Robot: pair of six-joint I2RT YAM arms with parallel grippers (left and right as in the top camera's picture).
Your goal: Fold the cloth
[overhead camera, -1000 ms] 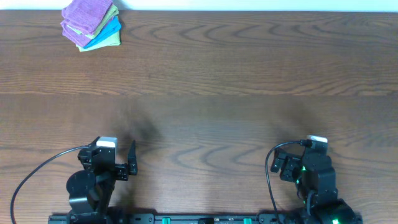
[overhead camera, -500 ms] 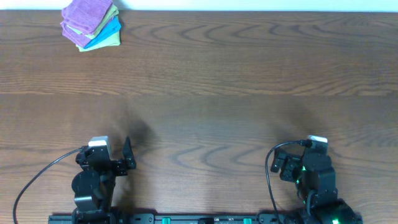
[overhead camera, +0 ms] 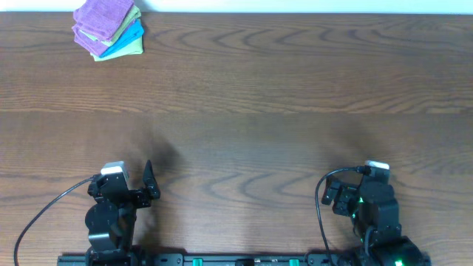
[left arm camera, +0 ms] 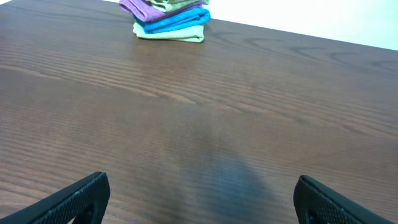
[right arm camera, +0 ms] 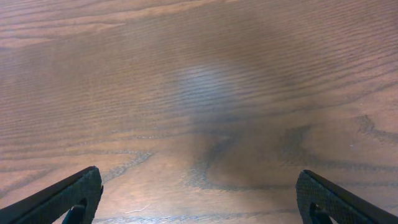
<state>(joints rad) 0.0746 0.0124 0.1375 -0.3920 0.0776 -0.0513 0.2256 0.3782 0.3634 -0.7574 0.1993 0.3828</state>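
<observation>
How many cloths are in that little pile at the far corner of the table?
3 by colour, stacked at the far left corner: lilac cloth on top, blue cloth beneath, green cloth at the bottom. Others may hide between.

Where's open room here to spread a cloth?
The table is bare across its middle, from the stack of folded cloths in the far-left corner to the left arm and right arm at the near edge. Crowded only there.

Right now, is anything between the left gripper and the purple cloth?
Nothing visible. Only bare table lies between the left gripper and the purple cloth, which tops a stack with a blue cloth and a green cloth at the far edge.
</observation>
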